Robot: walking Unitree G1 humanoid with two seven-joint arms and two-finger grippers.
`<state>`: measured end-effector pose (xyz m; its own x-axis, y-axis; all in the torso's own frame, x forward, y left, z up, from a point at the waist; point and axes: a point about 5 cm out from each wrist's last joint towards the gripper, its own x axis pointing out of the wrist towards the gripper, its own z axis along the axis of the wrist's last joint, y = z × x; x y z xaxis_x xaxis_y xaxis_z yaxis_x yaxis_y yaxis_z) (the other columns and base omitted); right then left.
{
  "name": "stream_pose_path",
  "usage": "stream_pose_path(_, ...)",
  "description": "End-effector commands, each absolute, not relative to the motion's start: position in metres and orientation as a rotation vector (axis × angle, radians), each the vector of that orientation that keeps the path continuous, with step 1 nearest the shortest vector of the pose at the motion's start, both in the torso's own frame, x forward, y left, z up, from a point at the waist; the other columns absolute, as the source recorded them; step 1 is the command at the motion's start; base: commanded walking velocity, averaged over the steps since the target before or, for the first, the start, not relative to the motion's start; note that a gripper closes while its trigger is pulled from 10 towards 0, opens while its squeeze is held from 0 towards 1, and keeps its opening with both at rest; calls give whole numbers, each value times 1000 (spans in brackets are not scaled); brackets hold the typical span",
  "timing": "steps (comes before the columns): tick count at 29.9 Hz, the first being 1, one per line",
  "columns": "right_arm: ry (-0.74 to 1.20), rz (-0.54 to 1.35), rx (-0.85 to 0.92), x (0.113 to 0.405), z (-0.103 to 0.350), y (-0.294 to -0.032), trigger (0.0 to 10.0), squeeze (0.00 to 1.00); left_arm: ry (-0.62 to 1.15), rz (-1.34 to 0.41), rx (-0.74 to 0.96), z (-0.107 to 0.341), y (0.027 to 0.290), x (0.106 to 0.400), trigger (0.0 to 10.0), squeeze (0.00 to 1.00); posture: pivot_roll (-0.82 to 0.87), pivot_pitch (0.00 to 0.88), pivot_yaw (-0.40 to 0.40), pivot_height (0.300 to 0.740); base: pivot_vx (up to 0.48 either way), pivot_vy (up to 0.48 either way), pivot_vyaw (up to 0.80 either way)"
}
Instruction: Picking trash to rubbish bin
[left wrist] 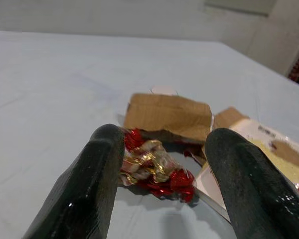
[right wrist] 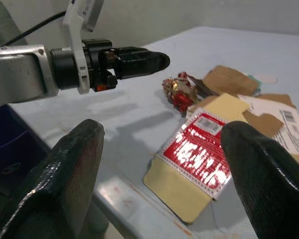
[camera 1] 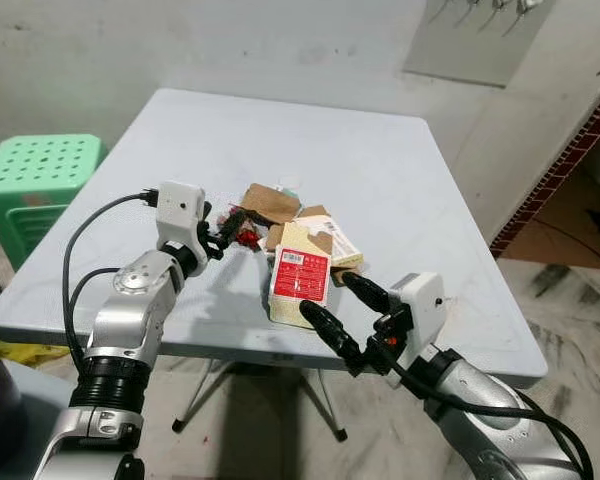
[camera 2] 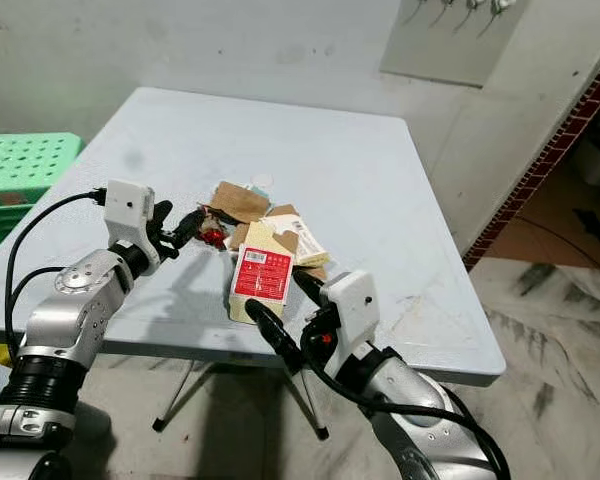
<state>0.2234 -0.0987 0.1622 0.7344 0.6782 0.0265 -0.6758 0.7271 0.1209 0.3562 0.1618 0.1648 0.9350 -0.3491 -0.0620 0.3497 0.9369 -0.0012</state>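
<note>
Right tool (camera 1: 333,306) open beside red-labelled carton (camera 1: 300,283), print unreadable.

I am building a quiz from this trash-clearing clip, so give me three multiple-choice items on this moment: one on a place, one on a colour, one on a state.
1. Where does the trash pile lie?
A. on the green stool
B. on the floor
C. on the grey table

2. What colour is the label on the flattened carton nearest the right gripper?
A. blue
B. red
C. black

3. How does the left gripper stand?
A. open, fingers either side of the foil wrapper
B. shut on the carton
C. shut on the brown cardboard

Key: 1 C, the pile rests on the table. 2 B, the carton before the right gripper bears a red label. 3 A, the left gripper is open, framing the red-and-gold wrapper.
</note>
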Motion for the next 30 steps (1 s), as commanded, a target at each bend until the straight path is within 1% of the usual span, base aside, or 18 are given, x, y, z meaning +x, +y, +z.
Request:
stream_pose_path(1,18,750,127,220,167,-99,10000,0,63,-371,2,169,160,360,10000,373,-67,177,-124,740,0,0,0)
stream_pose_path(2,20,750,134,219,168,-98,10000,0,62,-378,-13,169,160,361,10000,1000,-69,183,-125,740,0,0,0)
stream_pose_path(8,31,752,162,209,174,-96,10000,0,62,-379,-21,172,160,368,10000,1000,-84,219,-122,740,0,0,0)
stream_pose_path(21,55,767,190,196,180,-90,10000,0,48,-343,21,183,168,379,10000,1000,-95,247,-122,740,0,0,0)
stream_pose_path(22,56,768,191,195,181,-90,10000,0,49,-335,29,183,169,379,10000,776,-96,251,-123,740,0,0,0)
stream_pose_path(23,58,767,191,195,181,-90,10000,0,52,-332,33,183,169,379,10000,776,-96,251,-123,740,0,0,0)
stream_pose_path(24,60,766,192,194,181,-90,10000,0,54,-333,33,183,169,380,10000,0,-96,252,-123,740,0,0,0)
stream_pose_path(30,73,762,195,194,181,-92,10000,0,86,-331,12,178,170,378,10000,0,-92,254,-122,740,0,0,0)
